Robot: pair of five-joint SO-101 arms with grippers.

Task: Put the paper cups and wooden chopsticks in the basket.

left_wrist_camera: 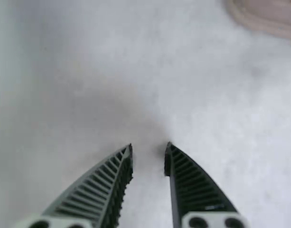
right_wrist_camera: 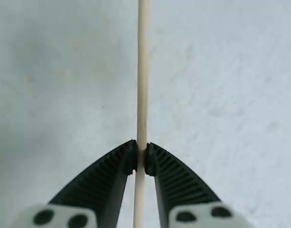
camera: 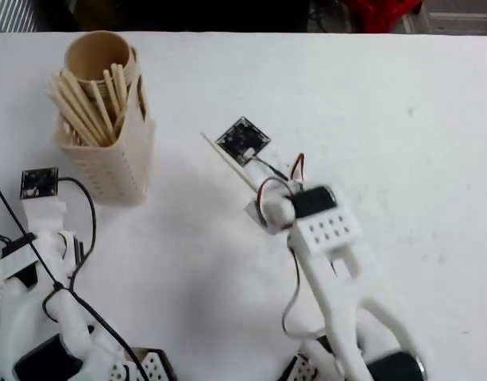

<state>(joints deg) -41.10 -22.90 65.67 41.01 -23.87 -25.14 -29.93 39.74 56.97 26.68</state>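
Now the chopstick (right_wrist_camera: 143, 71) sits clamped between the right gripper (right_wrist_camera: 141, 153) tips.

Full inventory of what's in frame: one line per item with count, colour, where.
basket: one, cream, upright on the far left part of the table.
paper cup: at least one, tan, standing in the basket.
bundled chopsticks: too many to count, pale wood, leaning in the basket beside the cup.
loose chopstick: one, pale wood, near the table's middle, clamped in the right tool.
table: one, white, under everything.
left tool: one, dark ribbed fingers, open over bare table.
right tool: one, dark ribbed fingers, shut on the loose chopstick.
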